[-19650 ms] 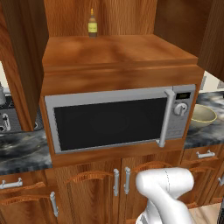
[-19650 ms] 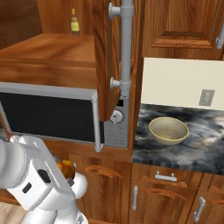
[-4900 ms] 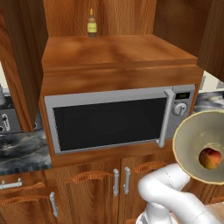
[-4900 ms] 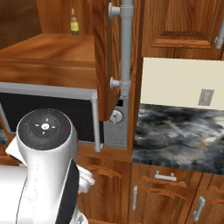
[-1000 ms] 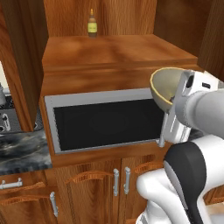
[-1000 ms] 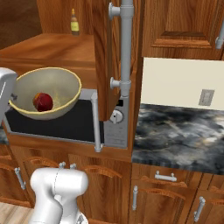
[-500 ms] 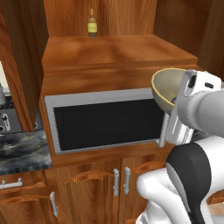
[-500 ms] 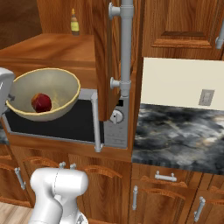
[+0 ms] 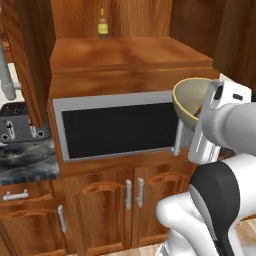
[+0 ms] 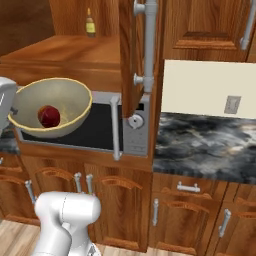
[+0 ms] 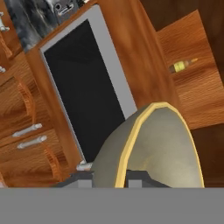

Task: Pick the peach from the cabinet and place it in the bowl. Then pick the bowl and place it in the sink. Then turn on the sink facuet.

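The pale yellow-tan bowl hangs in the air in front of the microwave, tilted, with the reddish peach lying inside it. My gripper is shut on the bowl's rim, one finger on each side of the wall. From the left base view the bowl sits just left of my white hand, and the gripper pinches its near edge. The reddish-brown cabinet shelf lies above and behind the bowl. The sink and its faucet are out of view.
A silver microwave fills the space under the shelf. A slim brown bottle stands at the shelf's back. An open cabinet door with a grey handle juts out to the right of the bowl. A dark marble counter lies further right.
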Robot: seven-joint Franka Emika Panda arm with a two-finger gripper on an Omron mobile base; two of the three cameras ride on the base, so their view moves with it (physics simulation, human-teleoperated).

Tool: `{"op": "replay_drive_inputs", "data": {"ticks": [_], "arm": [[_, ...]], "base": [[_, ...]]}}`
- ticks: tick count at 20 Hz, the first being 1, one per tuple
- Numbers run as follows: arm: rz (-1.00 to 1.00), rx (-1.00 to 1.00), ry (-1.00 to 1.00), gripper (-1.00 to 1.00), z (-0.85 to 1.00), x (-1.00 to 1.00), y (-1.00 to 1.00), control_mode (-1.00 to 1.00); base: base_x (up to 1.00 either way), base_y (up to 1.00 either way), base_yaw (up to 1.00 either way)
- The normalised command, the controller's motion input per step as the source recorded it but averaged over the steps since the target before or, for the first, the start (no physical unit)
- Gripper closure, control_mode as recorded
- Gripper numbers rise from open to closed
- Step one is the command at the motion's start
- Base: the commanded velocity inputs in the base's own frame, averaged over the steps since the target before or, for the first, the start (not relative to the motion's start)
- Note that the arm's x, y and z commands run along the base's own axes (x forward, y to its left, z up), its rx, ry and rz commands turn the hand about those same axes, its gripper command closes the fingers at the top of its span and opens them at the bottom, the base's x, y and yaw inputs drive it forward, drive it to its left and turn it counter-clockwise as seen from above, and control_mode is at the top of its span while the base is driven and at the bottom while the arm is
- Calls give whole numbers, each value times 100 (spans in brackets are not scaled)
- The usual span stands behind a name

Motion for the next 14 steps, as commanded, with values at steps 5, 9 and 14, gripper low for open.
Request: {"op": "replay_drive_inputs", "data": {"ticks": [5,9,14], "arm": [[0,0,0,100,0,0,0,100],[0,0,0,100,0,0,0,100],[0,0,0,100,0,0,0,100]], "base": [[-86,-5,-3],[-79,0,-2],[-38,0,-27]]}}
